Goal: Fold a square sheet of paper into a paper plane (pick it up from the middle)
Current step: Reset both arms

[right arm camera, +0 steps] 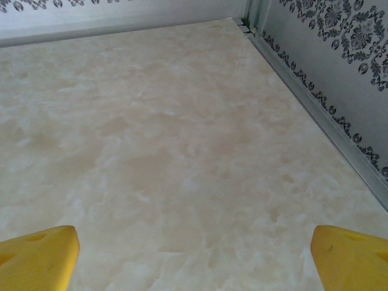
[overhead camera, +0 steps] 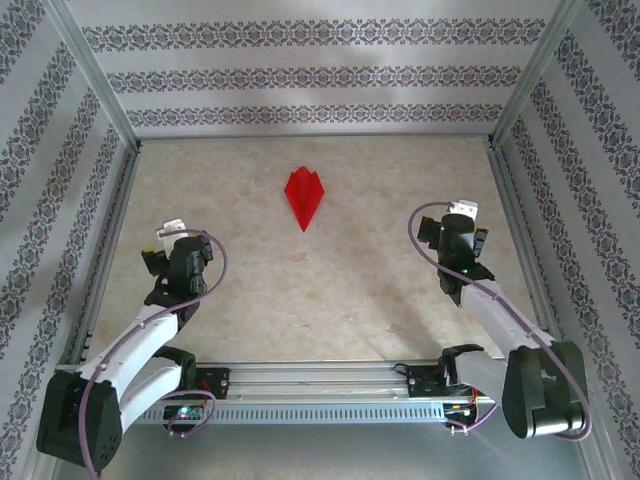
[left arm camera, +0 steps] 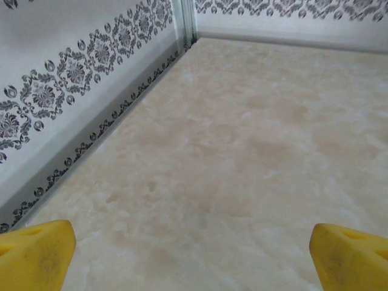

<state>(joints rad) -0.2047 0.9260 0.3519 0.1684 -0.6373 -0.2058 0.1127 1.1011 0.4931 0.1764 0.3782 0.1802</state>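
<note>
Fingers spread wide and empty on both arms, left fingers (left arm camera: 35, 253) and right fingers (right arm camera: 37, 251), each hovering over the near counter (overhead camera: 330, 300) at its own side; farther back, midway between them, the red paper plane (overhead camera: 304, 196) lies flat, point toward the arms, folding apparently complete, so nothing needs holding

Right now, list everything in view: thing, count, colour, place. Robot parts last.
paper plane: one, bright red, far centre, tip pointing nearward
table: one, beige marbled, under everything
walls: three, white with dark floral bands, left, back, right
left arm: one, white and black, near left
right arm: one, white and black, near right
left end effector: one, yellow-tipped, open, empty, left of the plane
right end effector: one, yellow-tipped, open, empty, right of the plane
</note>
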